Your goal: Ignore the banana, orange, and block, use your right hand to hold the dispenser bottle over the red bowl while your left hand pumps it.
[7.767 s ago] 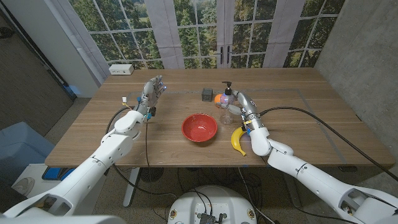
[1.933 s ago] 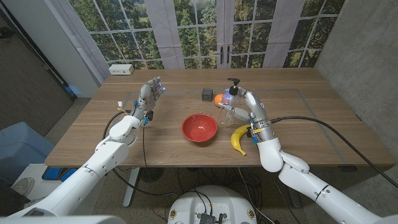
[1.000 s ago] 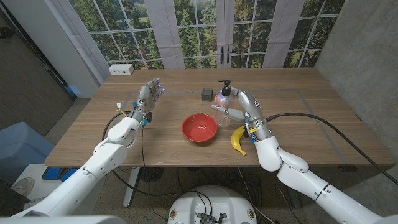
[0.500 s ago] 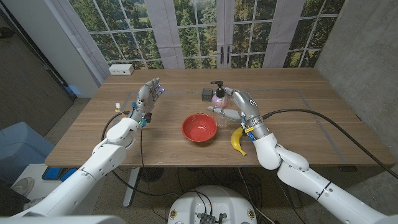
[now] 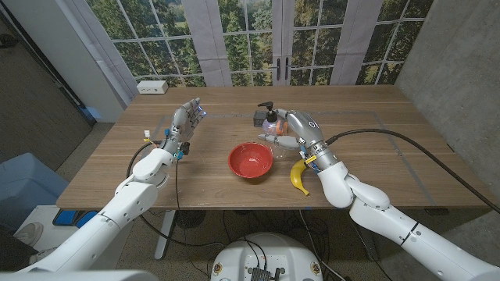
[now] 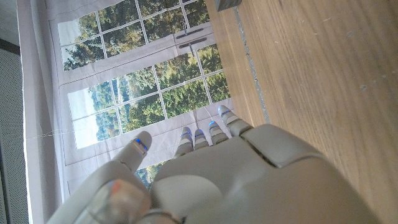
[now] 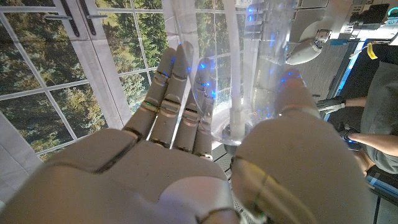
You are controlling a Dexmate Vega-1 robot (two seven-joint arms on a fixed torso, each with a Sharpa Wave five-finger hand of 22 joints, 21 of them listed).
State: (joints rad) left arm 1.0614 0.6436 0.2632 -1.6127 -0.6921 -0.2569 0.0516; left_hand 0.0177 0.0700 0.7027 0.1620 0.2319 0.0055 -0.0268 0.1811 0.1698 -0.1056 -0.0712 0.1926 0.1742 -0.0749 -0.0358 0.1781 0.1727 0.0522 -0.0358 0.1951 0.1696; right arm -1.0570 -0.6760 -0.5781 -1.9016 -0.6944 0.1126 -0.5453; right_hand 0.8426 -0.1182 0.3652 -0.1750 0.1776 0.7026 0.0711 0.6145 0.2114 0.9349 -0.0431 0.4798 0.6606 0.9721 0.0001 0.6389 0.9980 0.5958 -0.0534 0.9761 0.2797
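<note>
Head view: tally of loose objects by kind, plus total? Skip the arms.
bowl: 1
banana: 1
bottle: 1, held by the right hand
block: 1
white box: 1
orange ball: 1
Total: 6

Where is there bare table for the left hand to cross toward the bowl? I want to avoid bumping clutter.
Bare wood lies between the left hand and the red bowl, and along the table's right side. It is crowded right of the bowl: the right hand holding the dispenser bottle, the block, the orange ball and the banana.
</note>
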